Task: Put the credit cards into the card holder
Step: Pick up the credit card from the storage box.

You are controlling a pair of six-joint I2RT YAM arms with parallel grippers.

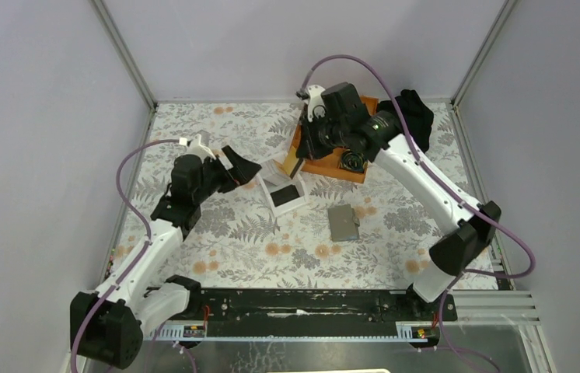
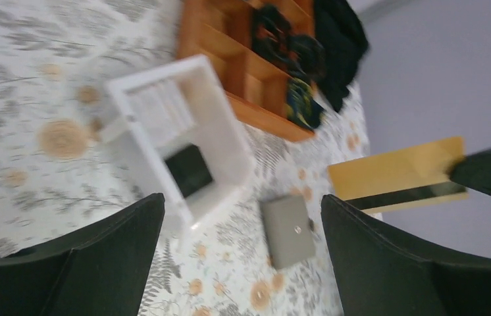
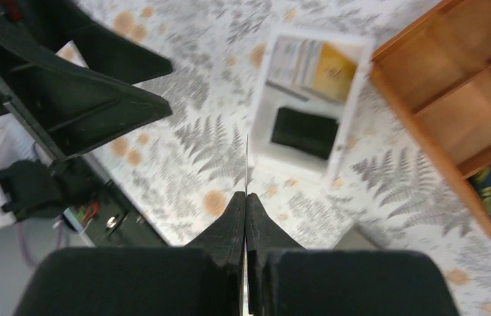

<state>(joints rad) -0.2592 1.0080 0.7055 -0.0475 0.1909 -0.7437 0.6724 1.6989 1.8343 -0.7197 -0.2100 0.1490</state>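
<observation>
White box [image 2: 233, 145] and orange tray [image 1: 326, 167] crowd the far side; card holder [image 1: 343, 223] lies apart.

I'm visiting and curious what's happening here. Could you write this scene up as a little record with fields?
left hand: open, empty, over the table by the white box
right hand: shut on a gold card, held in the air
card holder: grey, closed, lying flat on the table, nothing touching it
white box: cards in one compartment, a dark item in the other
orange tray: at the back of the table

Box [image 2: 233, 141] between left gripper [image 2: 241, 201] and right gripper [image 3: 246, 197]
Card holder [image 1: 344, 222] lies beside the box, tray [image 1: 326, 167] under the right gripper.
</observation>
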